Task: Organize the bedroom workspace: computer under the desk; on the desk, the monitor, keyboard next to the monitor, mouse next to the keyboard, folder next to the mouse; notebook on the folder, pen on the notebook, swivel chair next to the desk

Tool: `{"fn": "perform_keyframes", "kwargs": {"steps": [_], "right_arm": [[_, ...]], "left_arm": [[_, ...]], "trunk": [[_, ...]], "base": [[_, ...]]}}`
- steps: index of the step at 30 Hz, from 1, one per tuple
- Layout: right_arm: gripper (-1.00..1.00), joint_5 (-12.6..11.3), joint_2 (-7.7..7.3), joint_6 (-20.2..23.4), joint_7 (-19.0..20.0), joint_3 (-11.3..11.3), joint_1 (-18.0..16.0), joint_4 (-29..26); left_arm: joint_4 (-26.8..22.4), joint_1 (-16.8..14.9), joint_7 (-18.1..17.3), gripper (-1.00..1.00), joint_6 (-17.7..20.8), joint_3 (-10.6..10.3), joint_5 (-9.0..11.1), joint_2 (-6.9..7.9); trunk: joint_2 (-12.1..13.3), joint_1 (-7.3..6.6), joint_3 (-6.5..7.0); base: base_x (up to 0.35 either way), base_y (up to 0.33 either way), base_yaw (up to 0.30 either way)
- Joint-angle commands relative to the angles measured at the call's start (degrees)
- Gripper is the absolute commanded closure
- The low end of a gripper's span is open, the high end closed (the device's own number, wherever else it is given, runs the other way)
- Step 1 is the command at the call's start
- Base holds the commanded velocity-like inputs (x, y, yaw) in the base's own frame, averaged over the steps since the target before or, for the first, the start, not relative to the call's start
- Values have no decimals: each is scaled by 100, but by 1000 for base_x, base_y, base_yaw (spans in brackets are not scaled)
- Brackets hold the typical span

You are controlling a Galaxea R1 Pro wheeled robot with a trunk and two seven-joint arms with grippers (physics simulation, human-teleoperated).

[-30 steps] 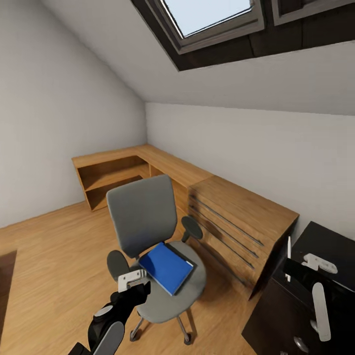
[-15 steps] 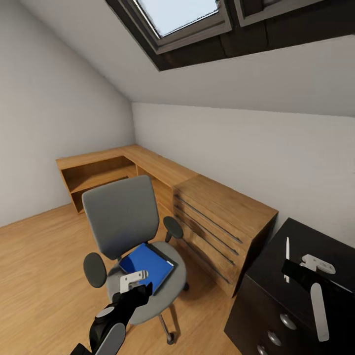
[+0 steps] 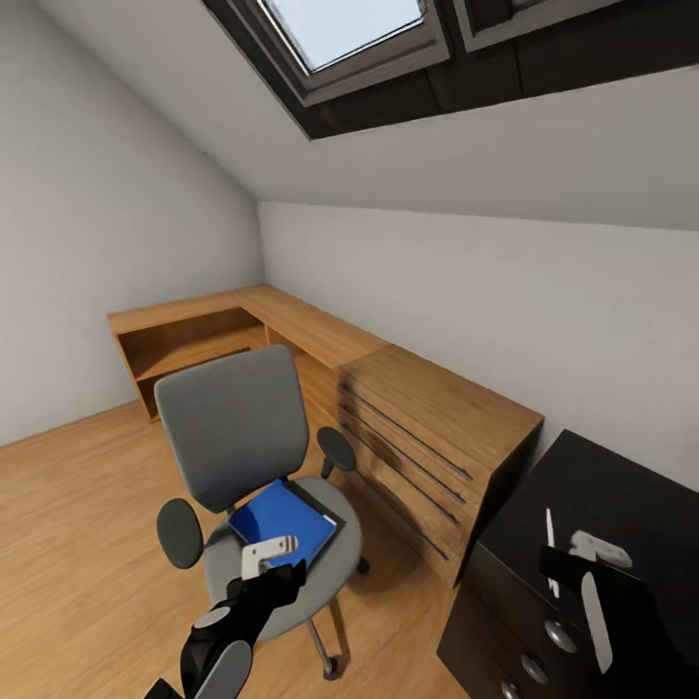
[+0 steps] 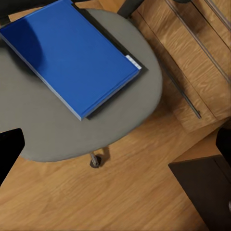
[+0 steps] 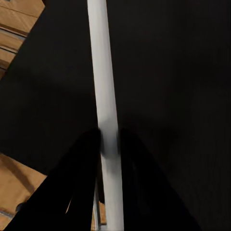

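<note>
Right gripper (image 5: 109,139): you pinch the pen (image 5: 106,96) over the dark cabinet (image 3: 621,485), kept for stacking last | left gripper (image 3: 269,555): jaws unreadable, above the seat's front edge | folder (image 4: 72,55) flat on swivel chair (image 3: 233,427) seat, awaiting pickup.

Right gripper (image 5: 109,140) jaws clamp a thin white stick (image 5: 106,96)

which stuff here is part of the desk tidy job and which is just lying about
Part of the job:
- blue folder lying on the swivel chair
- pen gripped in the right gripper

Just there:
- wooden cabinets
- dark drawer cabinet
- skylight
</note>
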Motion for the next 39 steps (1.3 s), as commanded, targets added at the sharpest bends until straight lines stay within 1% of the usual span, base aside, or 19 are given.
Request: {"fn": "perform_keyframes", "kwargs": {"steps": [1,2,4,6,10,13,14,16,17,19,20,22,24,25,29,30,32,39], "right_arm": [[100,78,-12,-70,5,-8,-69,162],[100,214,-39,-235,-89,-8,-173,416],[100,307,-59,-414,-198,-8,-282,680],[100,357,-73,-546,-274,-8,-380,894],[100,384,-135,-633,-329,-8,-488,1180],[100,407,-274,-851,-344,-8,-714,1717],[100,411,-305,-913,-344,-8,-755,1822],[100,420,-428,-1131,-346,-8,-932,2276],[100,421,-458,-1169,-346,-8,-981,2394],[100,439,-585,-1293,-347,-8,-1177,2843],[100,448,-616,-1333,-347,-8,-1222,2949],[100,486,-730,-1528,-362,-8,-1377,3343],[100,510,-787,-1645,-433,-8,-1478,3593],[100,526,-829,-1770,-631,-11,-1572,3833],[100,531,-841,-1844,-753,-16,-1614,3935],[-100,531,-841,-1848,-764,-17,-1616,3941],[-100,532,-841,-1854,-781,-17,-1618,3944],[-100,526,-841,-1856,-778,-17,-1620,3914]], "left_arm": [[-8,-7,54,-100,5,-14,45,5],[-8,-7,54,-100,1,-15,40,5],[-8,-7,54,-100,0,-15,38,5],[-8,-7,54,-100,-1,-15,37,5],[-8,-7,54,-100,-2,-15,41,5],[-8,-7,54,-100,-2,-15,34,5],[-8,-7,54,-100,-2,-15,32,5],[-8,-7,54,-100,-2,-15,30,10],[-8,-7,54,-100,-2,-15,29,11],[-11,-7,58,-100,-2,-15,28,13],[-13,-7,59,-100,-2,-15,28,13],[-14,-7,59,-100,-2,-15,28,14],[-16,-7,61,-100,-2,-15,28,14],[-17,-7,62,-100,-2,-15,28,14],[-17,-7,63,-100,-2,-15,28,14],[-17,-7,63,-100,-2,-15,28,14],[-17,-7,63,-100,-2,-15,28,14],[-17,-7,63,-100,-2,-15,28,14]], "trunk": [[-5,0,-7],[-5,0,-7],[-5,0,-7],[-5,0,-7],[-5,0,-7],[-5,0,-7],[-5,0,-7],[-5,0,-7],[-5,0,-7],[-5,0,-7],[-5,0,-7],[-5,0,-7],[-5,0,-7],[-5,0,-7],[-5,0,-7],[-5,0,-7],[-5,0,-7],[276,-153,119]], "base": [[17,0,0],[124,0,0],[214,0,0],[276,0,0],[274,0,0],[78,0,0],[37,0,0],[20,0,0],[12,0,0],[6,0,0],[4,0,0],[2,0,0],[1,0,0],[0,0,0],[0,0,0],[0,0,0],[0,0,0],[0,0,0]]}}
